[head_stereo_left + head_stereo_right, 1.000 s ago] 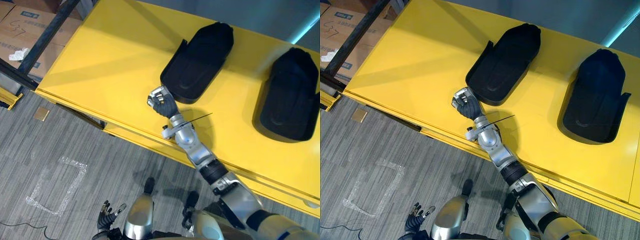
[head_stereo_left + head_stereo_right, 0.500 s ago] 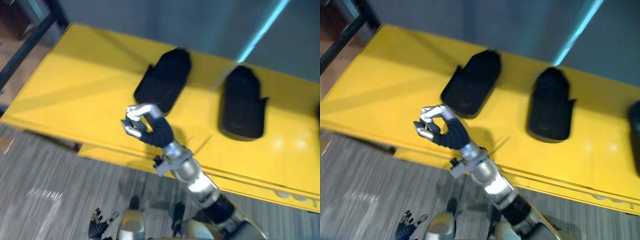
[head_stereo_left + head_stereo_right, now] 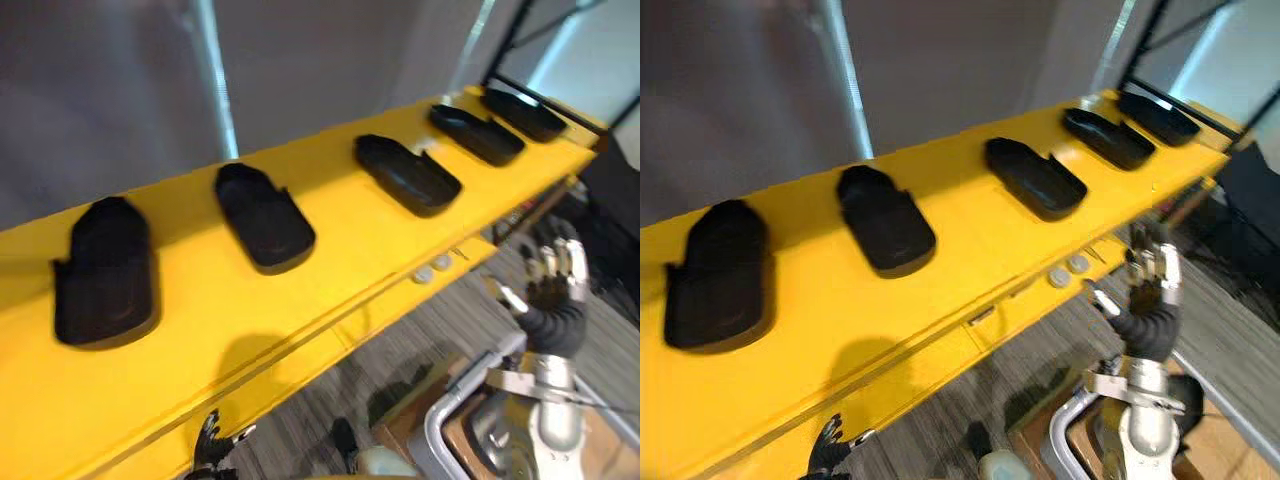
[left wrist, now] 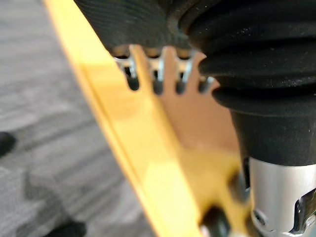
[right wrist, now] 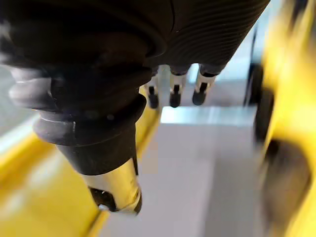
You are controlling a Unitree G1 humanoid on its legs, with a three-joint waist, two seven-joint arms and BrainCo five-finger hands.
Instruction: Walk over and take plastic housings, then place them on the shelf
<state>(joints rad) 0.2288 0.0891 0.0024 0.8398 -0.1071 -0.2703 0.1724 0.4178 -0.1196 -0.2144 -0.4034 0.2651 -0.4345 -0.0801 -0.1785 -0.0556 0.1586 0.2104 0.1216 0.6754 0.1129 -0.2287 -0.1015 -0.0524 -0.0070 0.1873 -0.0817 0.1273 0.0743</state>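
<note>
Right hand: held up in front of the shelf's front edge, fingers straight and spread, thumb out, holding nothing.
Left hand: low below the shelf front, fingers loosely spread, empty.
Black plastic housings: five in a row, well apart from both hands; the third housing lies nearest the right hand.
Yellow shelf: long flat board carrying all five.

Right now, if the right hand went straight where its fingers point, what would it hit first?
Probably the front edge of the long yellow shelf, near its end; depth is unclear.
</note>
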